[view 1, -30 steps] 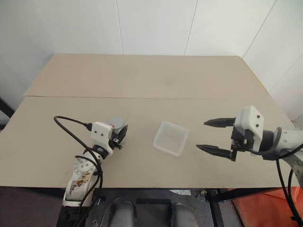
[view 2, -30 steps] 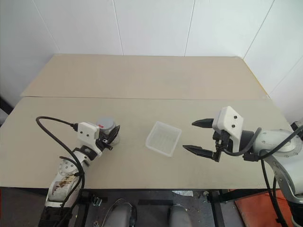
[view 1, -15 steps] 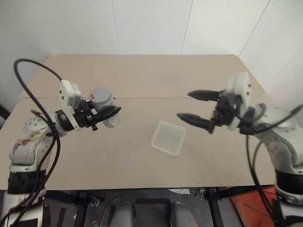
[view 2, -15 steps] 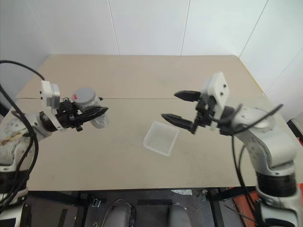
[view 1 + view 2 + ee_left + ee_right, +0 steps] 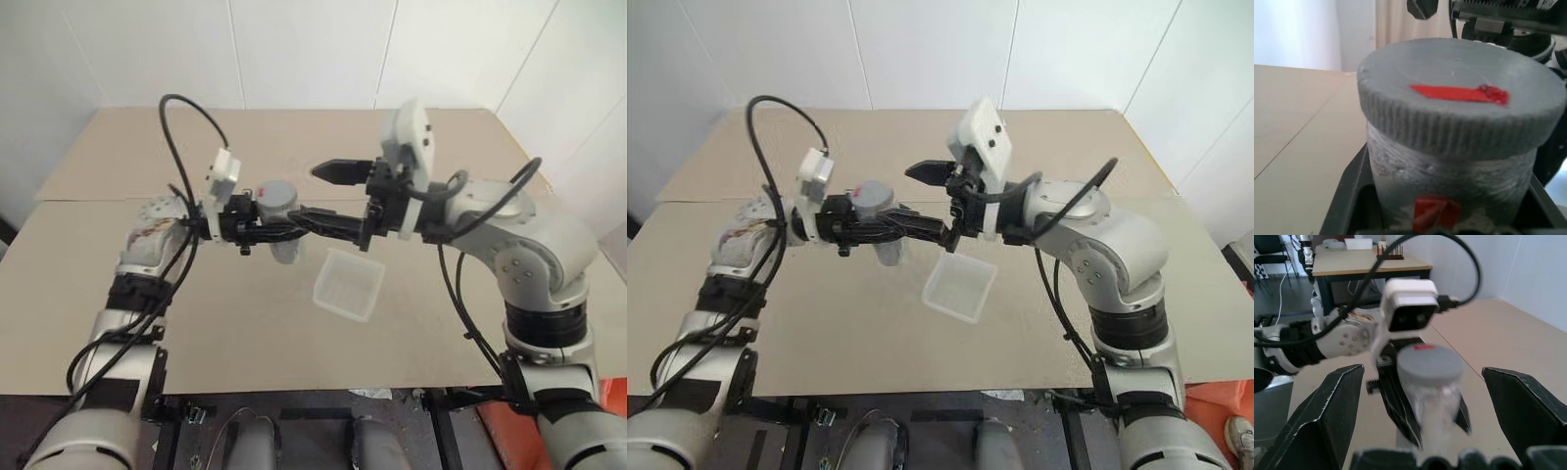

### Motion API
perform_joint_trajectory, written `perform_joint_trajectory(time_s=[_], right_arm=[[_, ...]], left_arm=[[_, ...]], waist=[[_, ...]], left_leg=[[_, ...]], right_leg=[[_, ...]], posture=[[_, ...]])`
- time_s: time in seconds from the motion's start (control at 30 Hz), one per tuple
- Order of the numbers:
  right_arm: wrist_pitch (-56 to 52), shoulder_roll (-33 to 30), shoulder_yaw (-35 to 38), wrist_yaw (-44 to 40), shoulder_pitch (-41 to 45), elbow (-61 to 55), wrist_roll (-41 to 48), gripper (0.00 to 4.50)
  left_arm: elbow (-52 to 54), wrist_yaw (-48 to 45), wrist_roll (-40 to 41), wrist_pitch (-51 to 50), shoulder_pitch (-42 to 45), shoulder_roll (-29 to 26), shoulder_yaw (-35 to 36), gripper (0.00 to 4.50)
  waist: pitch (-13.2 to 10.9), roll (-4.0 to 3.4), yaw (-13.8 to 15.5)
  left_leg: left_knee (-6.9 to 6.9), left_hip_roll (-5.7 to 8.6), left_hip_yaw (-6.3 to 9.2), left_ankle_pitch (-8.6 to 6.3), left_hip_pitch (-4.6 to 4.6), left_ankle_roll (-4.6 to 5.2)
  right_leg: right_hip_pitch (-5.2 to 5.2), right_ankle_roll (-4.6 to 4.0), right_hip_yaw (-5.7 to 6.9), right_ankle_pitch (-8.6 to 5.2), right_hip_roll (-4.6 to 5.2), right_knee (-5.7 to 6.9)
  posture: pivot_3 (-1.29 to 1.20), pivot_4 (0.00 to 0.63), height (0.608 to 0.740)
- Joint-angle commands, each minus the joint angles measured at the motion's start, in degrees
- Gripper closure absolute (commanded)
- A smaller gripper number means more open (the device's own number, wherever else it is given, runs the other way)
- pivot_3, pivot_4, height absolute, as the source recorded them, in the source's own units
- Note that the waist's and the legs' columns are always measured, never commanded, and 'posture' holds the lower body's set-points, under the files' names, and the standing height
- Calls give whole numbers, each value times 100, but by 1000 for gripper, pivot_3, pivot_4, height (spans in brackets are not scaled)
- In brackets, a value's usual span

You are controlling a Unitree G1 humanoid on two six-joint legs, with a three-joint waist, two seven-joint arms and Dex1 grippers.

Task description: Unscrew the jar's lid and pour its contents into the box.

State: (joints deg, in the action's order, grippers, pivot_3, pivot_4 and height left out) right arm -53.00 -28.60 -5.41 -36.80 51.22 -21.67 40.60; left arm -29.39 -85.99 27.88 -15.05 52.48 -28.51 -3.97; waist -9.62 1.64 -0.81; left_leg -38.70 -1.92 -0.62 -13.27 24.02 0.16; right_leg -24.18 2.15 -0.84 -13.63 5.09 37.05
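Jar (image 5: 281,223) held upright in the air over the table (image 5: 118,294), grey lid (image 5: 1462,93) with red mark on, clamped between left gripper (image 5: 284,229) fingers. Right gripper (image 5: 328,199) faces it from the other side, fingers wide apart, one on each side of the lid, not touching. Translucent box (image 5: 349,285) sits on the table just below and right of the jar.

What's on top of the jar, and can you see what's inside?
A round grey lid with a red mark sits on top of the jar. The lid covers the opening, so what's inside can't be seen.
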Motion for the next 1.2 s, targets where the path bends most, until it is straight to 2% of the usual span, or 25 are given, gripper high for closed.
perform_joint_trajectory(time_s=[0.03, 0.17, 0.43, 0.8, 0.9, 1.0, 1.03, 1.13, 1.2], right_arm=[[-41, 43, -85, 156, 217, 18, -212, 0], [-100, 145, -239, 247, 361, 135, -394, 0], [-119, 463, -271, 354, 525, 544, -645, 0], [-73, 578, -192, 53, 505, 741, -567, 0], [21, 593, -185, -17, 489, 760, -600, 594], [133, 650, -129, -82, 469, 780, -607, 1614], [211, 675, -104, -122, 452, 786, -607, 1758], [573, 689, -57, -542, 406, 888, -524, 1757], [1050, 579, -86, -1482, 403, 1142, -376, 1757]], left_arm=[[-296, -323, -146, 316, 368, 141, 5, 2587], [-294, -416, -155, 413, 492, 319, 54, 2587], [-137, -574, -233, 435, 431, 319, 25, 2587], [-123, -651, -283, 452, 436, 266, 37, 2587], [-104, -651, -271, 442, 432, 236, 25, 2587], [-79, -651, -259, 434, 414, 204, 8, 2587], [-57, -651, -256, 433, 401, 193, 2, 2587], [89, -651, -159, 377, 346, 100, -49, 2587], [229, -651, 23, 327, 312, -36, -158, 2587]], waist=[[0, 0, -4], [0, 0, -7], [0, 0, -14], [0, 0, -14], [0, 0, -16], [0, 0, -23], [0, 0, -22], [0, 0, -19], [0, 0, -19]], left_leg=[[-4, 0, 1, 0, 3, 0], [-9, 0, 5, 0, 15, 0], [-9, 0, 8, 0, 16, 0], [-10, 0, 9, 0, 16, 0], [-10, 0, 9, 0, 16, 0], [-9, 0, 9, 0, 16, 0], [-9, 0, 9, 0, 16, 0], [-10, 0, 10, 0, 16, 0], [-10, 0, 10, 0, 16, 0]], right_leg=[[0, 0, 1, 0, 0, 0], [-8, 1, 3, 0, 1, 0], [-9, 1, 3, 0, 0, 3], [-9, 1, 4, 0, 0, 3], [-9, 1, 4, 0, 0, 3], [-9, 1, 4, 0, 0, 3], [-9, 1, 4, 0, 0, 4], [-9, 1, 4, 0, 0, 3], [-8, 1, 4, 0, 0, 3]], posture=[[0, 150, 740], [0, 150, 740], [0, 150, 740], [0, 150, 740], [0, 150, 740], [0, 150, 740], [0, 150, 740], [0, 150, 740], [0, 150, 740]])
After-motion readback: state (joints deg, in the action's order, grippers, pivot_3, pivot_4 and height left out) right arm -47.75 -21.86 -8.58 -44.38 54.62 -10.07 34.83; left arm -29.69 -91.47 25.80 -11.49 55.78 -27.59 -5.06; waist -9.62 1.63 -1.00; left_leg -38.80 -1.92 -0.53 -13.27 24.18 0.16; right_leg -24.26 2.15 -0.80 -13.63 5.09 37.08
